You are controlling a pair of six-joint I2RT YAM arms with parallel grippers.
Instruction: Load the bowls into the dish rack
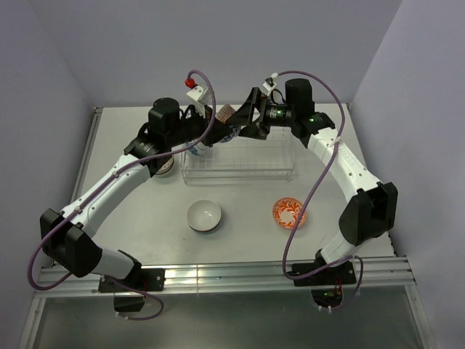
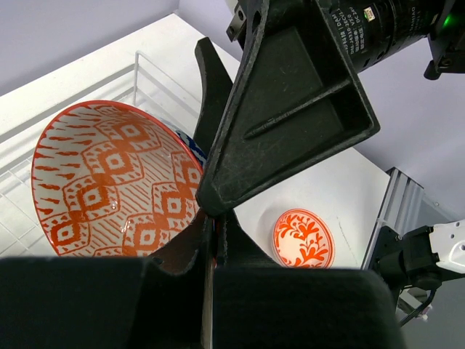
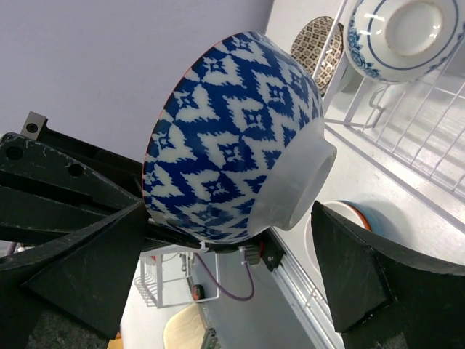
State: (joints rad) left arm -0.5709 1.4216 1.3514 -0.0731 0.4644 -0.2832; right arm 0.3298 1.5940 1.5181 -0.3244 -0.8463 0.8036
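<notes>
My left gripper (image 2: pixel 211 240) is shut on the rim of a bowl (image 2: pixel 109 182) that is orange-red patterned inside and blue-and-white (image 3: pixel 232 138) outside. It holds the bowl tilted in the air above the back left of the clear dish rack (image 1: pixel 240 174). My right gripper (image 1: pixel 243 123) is open, its fingers (image 3: pixel 87 269) on either side of this bowl, and I see no contact. A second blue-and-white bowl (image 3: pixel 403 33) stands in the rack's bars (image 3: pixel 429 123). A plain white bowl (image 1: pixel 204 215) and an orange-red patterned small plate (image 1: pixel 290 212) rest on the table in front of the rack.
A grey-brown patterned bowl (image 1: pixel 166 167) sits on the table left of the rack, partly under my left arm. The back wall is close behind both grippers. The table's rail (image 1: pixel 218 275) runs along the near edge by the arm bases.
</notes>
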